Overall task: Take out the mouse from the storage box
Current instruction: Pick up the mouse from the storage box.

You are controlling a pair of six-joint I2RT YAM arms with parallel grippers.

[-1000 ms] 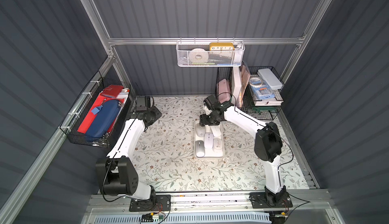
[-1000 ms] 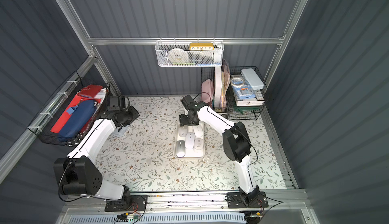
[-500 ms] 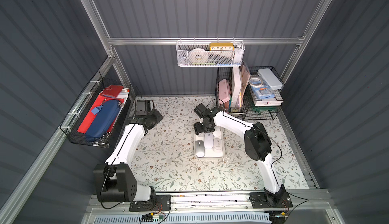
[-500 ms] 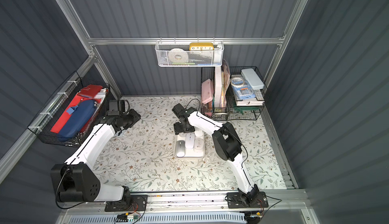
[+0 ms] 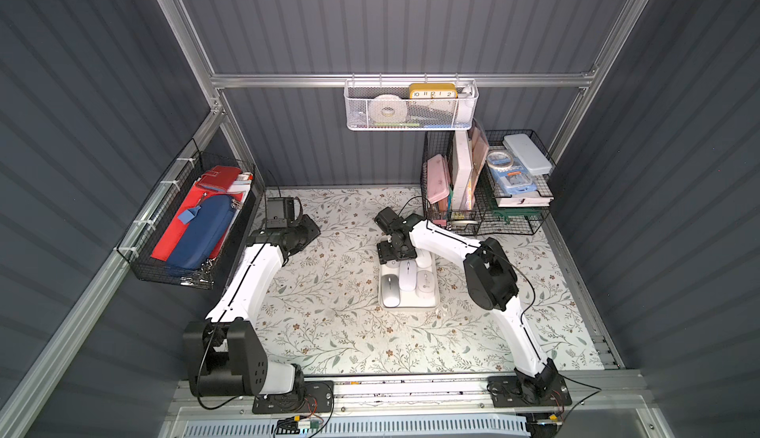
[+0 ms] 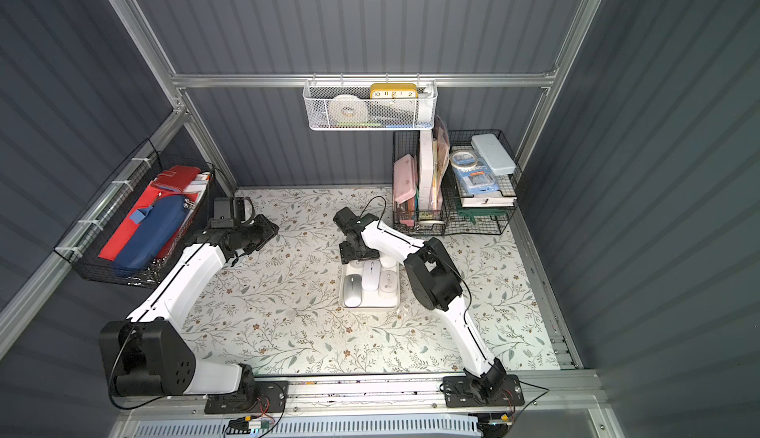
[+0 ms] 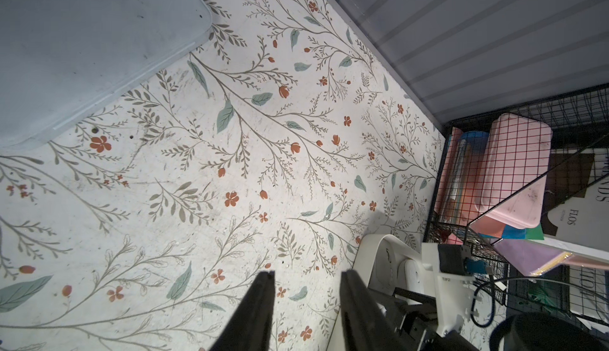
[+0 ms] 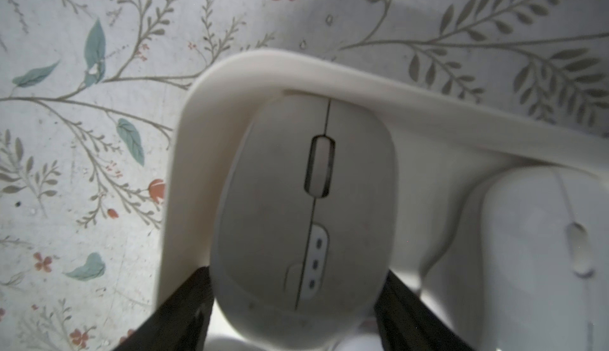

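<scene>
- Grey-white plastic, the mouse (image 8: 303, 207) lies inside the storage box (image 8: 329, 69). Its nose is tucked against the rim at a rounded corner and its scroll wheel faces up.
- In both top views that corner is at the box's far end, toward the back wall, under the right arm's wrist. The box itself (image 5: 409, 303) (image 6: 370, 304) sits flat in the middle of the worktop (image 5: 329, 312).
- The right gripper (image 8: 295, 275) has its jaws part-way open, with one black finger at each side of the mouse's rear, close against it. I cannot tell whether they press on it.
- A second mouse (image 8: 543, 250), white, lies just beside it in the box. In a top view, a silver mouse (image 5: 390, 290) lies in the near half.
- The left gripper (image 7: 308, 273) hangs over bare floral worktop, well apart from the box. Its jaws are a little apart with nothing between them.
- Black wire baskets (image 5: 514, 218) stand in the back right corner.
- A white mesh basket (image 5: 411, 107) hangs on the back wall.
</scene>
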